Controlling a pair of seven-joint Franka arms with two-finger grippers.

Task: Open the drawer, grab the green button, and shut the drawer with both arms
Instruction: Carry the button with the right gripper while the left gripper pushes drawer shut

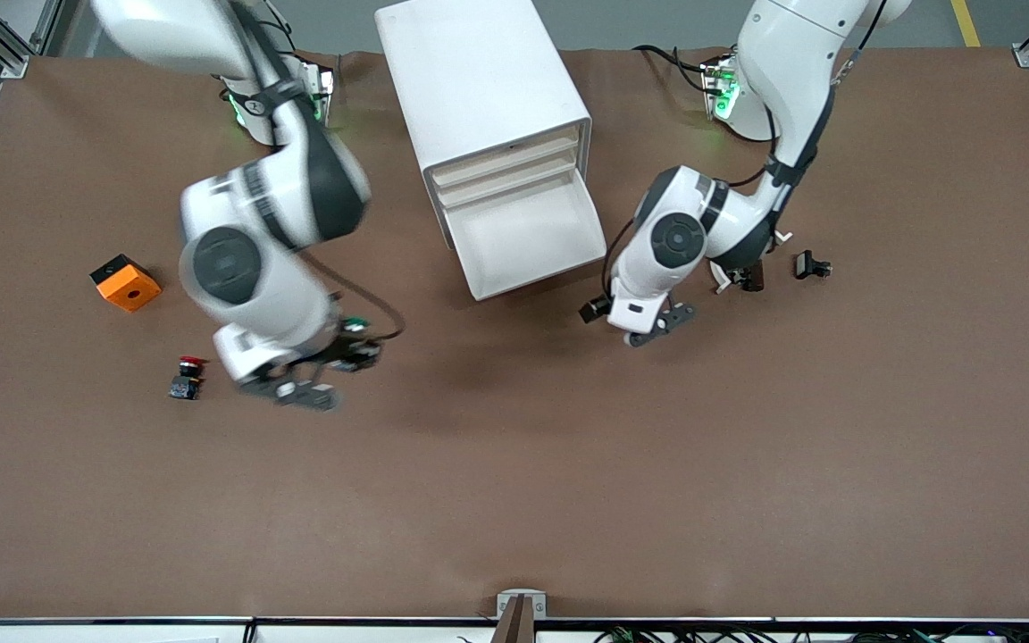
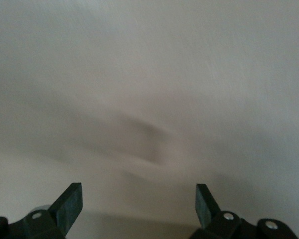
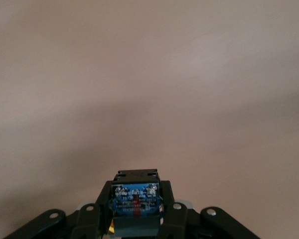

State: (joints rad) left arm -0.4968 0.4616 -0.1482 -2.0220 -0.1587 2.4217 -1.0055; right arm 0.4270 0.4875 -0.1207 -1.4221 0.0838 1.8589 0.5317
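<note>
The white cabinet (image 1: 479,80) stands at the back middle of the table, its lowest drawer (image 1: 528,237) pulled out, with nothing showing in it. My right gripper (image 1: 347,350) hangs over the mat between the drawer and the red-capped button, shut on another button (image 1: 355,325), whose green cap shows. In the right wrist view the button's blue-black body (image 3: 135,199) sits clamped in the right gripper (image 3: 135,211). My left gripper (image 1: 665,323) hovers low beside the drawer's front corner, toward the left arm's end. It is open, its fingers (image 2: 70,203) spread wide around nothing but bare mat.
A red-capped button (image 1: 188,375) lies beside the right gripper, toward the right arm's end. An orange cube (image 1: 126,282) sits farther from the camera than it. A small black part (image 1: 811,265) lies by the left arm's elbow. The brown mat (image 1: 514,491) spreads wide near the camera.
</note>
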